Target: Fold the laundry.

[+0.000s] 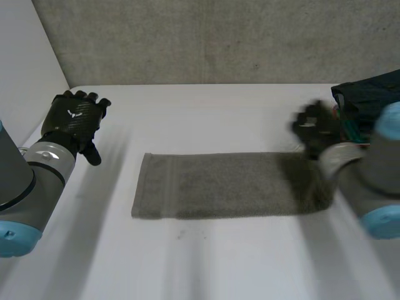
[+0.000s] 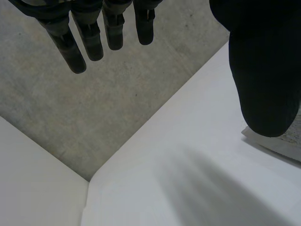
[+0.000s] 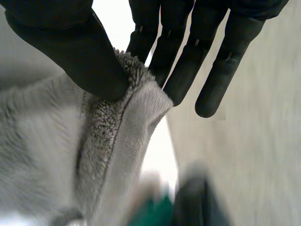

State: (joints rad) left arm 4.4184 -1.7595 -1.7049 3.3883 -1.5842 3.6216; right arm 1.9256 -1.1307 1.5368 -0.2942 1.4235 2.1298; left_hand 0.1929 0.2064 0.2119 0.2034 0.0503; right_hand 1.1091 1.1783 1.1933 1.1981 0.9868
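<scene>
A grey towel (image 1: 231, 184) lies flat as a long folded strip across the middle of the white table (image 1: 206, 262). My right hand (image 1: 315, 128) is at the towel's far right corner. In the right wrist view its thumb (image 3: 70, 52) pinches the towel's hemmed edge (image 3: 117, 127) against the straight fingers (image 3: 188, 61), and the cloth is lifted there. My left hand (image 1: 75, 115) hovers well left of the towel, fingers (image 2: 94, 33) straight and spread, thumb (image 2: 265, 70) apart, holding nothing.
A heap of dark and green clothes (image 1: 369, 94) sits at the back right corner, just beyond my right hand, and is seen as a green and dark blur (image 3: 160, 207) in the right wrist view. A grey wall (image 1: 219, 37) runs behind the table.
</scene>
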